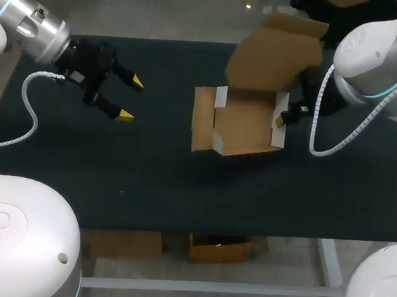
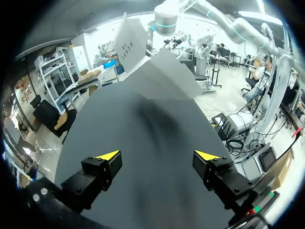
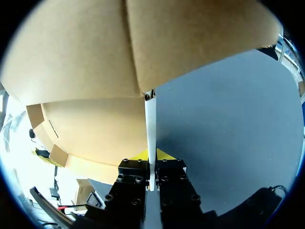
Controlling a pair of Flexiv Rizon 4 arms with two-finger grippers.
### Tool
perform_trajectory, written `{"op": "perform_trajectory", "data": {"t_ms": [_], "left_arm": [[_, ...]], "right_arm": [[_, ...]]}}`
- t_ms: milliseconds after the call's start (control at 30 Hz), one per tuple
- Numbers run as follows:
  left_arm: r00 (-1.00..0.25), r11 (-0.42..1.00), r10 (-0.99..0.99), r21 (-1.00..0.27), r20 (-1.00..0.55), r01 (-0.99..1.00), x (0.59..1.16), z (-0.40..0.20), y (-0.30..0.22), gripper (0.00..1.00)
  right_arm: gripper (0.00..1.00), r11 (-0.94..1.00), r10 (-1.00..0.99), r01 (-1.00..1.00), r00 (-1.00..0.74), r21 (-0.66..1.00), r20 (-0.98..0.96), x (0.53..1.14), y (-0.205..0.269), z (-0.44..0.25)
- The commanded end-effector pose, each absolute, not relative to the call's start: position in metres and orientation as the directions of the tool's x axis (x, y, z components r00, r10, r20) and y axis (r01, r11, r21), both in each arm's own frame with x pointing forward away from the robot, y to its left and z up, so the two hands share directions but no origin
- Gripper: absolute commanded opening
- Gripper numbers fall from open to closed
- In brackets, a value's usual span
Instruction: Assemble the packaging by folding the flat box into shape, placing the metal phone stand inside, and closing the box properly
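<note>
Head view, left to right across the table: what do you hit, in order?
left arm → left gripper, open → cardboard box → right gripper, pinching the box's right wall → right arm

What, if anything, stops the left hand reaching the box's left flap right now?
Probably nothing, so yes: the left hand is open, only bare table lies between it and the left flap, and the right hand pinches the box at its opposite wall.

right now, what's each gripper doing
Left gripper: open, holding nothing.
Right gripper: shut on the side wall of the brown cardboard box.
</note>
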State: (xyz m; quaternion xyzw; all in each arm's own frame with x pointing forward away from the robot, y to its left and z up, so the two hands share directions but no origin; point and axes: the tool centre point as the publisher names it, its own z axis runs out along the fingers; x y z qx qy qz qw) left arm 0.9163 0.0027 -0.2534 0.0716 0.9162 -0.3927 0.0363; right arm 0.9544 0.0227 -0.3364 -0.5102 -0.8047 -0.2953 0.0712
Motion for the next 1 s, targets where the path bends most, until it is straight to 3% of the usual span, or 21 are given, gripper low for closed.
{"op": "perform_trajectory", "data": {"t_ms": [33, 333, 1000], "left_arm": [[-0.988, 0.7, 0.08, -0.699, -0.128, 0.148, 0.9094, -0.2525, 0.0032, 1.0], [-0.994, 0.739, 0.031, -0.667, -0.108, 0.095, 0.9143, -0.2577, 0.0083, 1.0], [-0.995, 0.735, 0.021, -0.673, -0.099, 0.083, 0.9146, -0.2576, 0.0101, 1.0]], "right_arm": [[0.0, 0.391, 0.827, 0.899, -0.438, 0.199, 0.352, 0.9503, 0.0268, -0.3277], [0.0, 0.339, 0.908, 0.939, -0.342, 0.057, 0.241, 0.9414, 0.0258, -0.3335], [0.0, 0.339, 0.908, 0.939, -0.342, 0.057, 0.241, 0.9414, 0.0258, -0.3335]]}}
